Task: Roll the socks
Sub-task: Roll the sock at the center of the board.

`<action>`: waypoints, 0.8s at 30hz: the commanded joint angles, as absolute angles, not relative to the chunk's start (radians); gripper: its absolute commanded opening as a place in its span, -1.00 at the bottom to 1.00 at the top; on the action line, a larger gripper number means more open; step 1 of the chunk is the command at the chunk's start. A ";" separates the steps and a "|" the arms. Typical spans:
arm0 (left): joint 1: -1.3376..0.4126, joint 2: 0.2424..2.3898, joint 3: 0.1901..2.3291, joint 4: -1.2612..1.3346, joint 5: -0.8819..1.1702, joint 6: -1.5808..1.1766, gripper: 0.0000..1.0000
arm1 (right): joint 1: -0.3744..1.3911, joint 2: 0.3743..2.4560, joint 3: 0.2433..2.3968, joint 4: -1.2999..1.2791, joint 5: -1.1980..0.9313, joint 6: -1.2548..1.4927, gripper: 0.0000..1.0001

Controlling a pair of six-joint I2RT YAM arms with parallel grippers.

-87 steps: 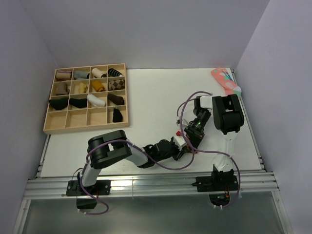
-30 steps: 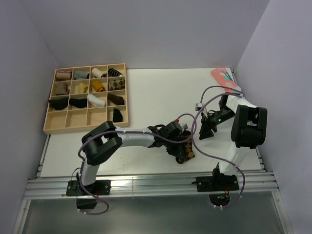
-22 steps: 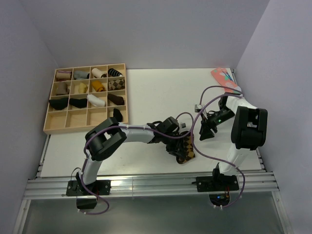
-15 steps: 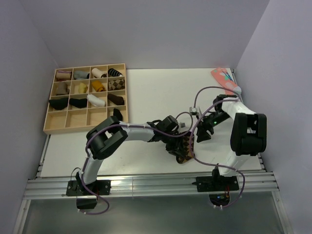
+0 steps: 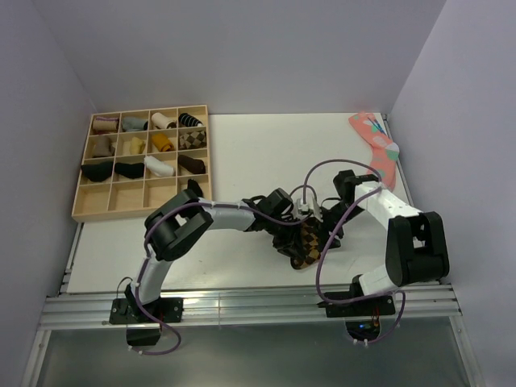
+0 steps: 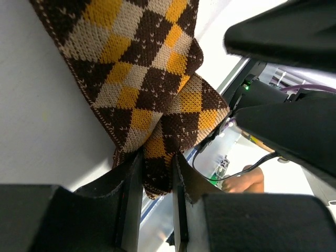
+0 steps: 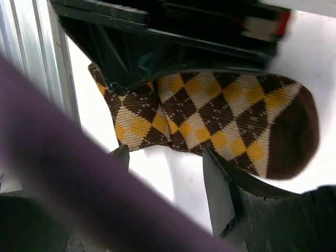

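**Argyle sock** (image 5: 307,244) on the white table (image 5: 250,153), toward its front edge, between the left gripper (image 6: 156,181) and the right gripper (image 7: 165,157).

- **Hidden or unclear:** From above only a small patch of the sock shows, and the rest lies under the gripper bodies. The left wrist view cuts off its far end at the frame. In the right wrist view the left gripper's dark housing covers its upper edge, and a blurred purple cable (image 7: 79,173) masks the lower left.
- **Appearance:** Dark brown knit with orange and tan diamonds and one plain brown end. It lies flat, with the other end bunched.
- **Grippers:** The left gripper is nearly closed, pinching the bunched end. The right gripper is spread wide just over the sock's edge and holds nothing.
- **Well apart:** pink sock (image 5: 375,141) at the far right; compartment tray (image 5: 141,210) at the far left.
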State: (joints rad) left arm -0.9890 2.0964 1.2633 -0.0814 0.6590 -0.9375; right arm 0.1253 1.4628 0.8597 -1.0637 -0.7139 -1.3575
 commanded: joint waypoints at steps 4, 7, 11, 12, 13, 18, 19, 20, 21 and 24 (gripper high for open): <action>-0.977 2.174 1.276 -0.209 0.589 -0.884 -0.99 | 0.172 1.462 0.831 -1.028 -0.675 -1.370 0.30; -0.977 2.186 1.273 -0.202 0.592 -0.888 -0.99 | 0.184 1.448 0.818 -1.022 -0.664 -1.367 0.31; -0.977 2.191 1.273 -0.202 0.592 -0.891 -0.99 | 0.201 1.459 0.827 -1.054 -0.657 -1.376 0.31; -0.977 2.191 1.273 -0.201 0.595 -0.891 -0.99 | 0.204 1.466 0.836 -1.074 -0.658 -1.384 0.31; -0.977 2.191 1.275 -0.201 0.594 -0.893 -0.99 | 0.206 1.470 0.841 -1.084 -0.666 -1.388 0.31; -0.977 2.195 1.275 -0.201 0.591 -0.891 -0.99 | 0.219 1.462 0.856 -1.112 -0.670 -1.394 0.31; -0.977 2.195 1.272 -0.196 0.594 -0.894 -0.99 | 0.222 1.459 0.861 -1.121 -0.673 -1.394 0.31; -0.977 2.195 1.270 -0.195 0.592 -0.894 -0.99 | 0.224 1.456 0.865 -1.129 -0.678 -1.402 0.32; -0.977 2.195 1.270 -0.195 0.592 -0.896 -0.99 | 0.225 1.454 0.867 -1.140 -0.678 -1.405 0.32; -0.977 2.194 1.272 -0.196 0.594 -0.894 -0.99 | 0.251 1.447 0.850 -1.134 -0.670 -1.391 0.32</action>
State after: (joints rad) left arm -0.9760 2.1254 1.2896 -0.1020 0.7086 -0.9375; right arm 0.2207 1.4662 0.8330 -1.0958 -0.6621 -1.3727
